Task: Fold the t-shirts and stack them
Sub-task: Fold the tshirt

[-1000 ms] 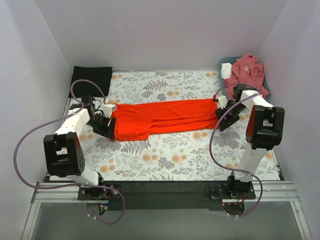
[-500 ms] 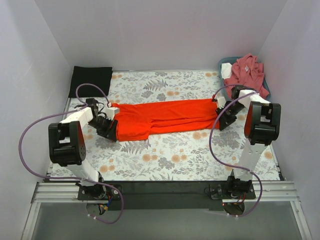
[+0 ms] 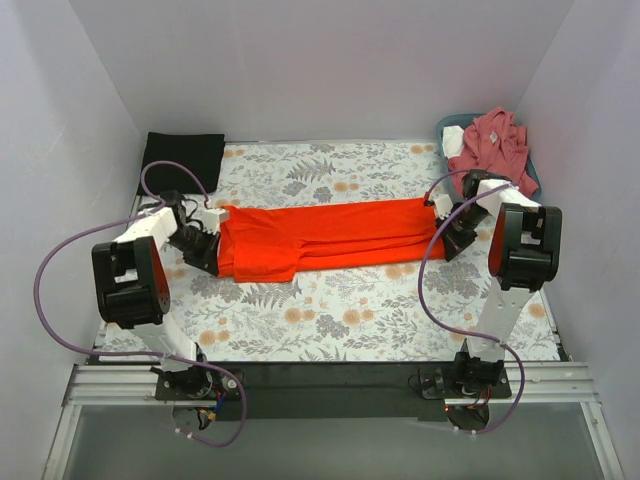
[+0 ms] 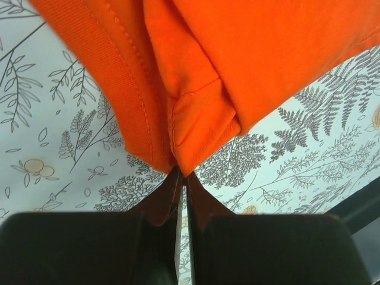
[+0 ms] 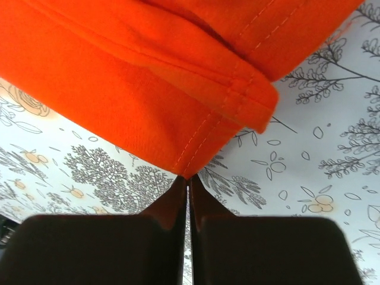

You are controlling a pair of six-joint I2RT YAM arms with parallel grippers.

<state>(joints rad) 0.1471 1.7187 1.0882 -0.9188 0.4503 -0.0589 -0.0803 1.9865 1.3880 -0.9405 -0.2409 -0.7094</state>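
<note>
Both pairs of jaws have just closed, the left gripper (image 4: 180, 176) and right gripper (image 5: 188, 178) each pinching an end corner of the orange-red t-shirt (image 3: 320, 235) stretched across mid-frame, so lifting it for the next fold looks ready.

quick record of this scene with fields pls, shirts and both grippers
orange t-shirt: folded into a long strip, lying flat across the floral covering
left gripper: shut on the strip's left end
right gripper: shut on its right end
black t-shirt: folded, far left corner
pink t-shirt: crumpled in the basket, far right
</note>
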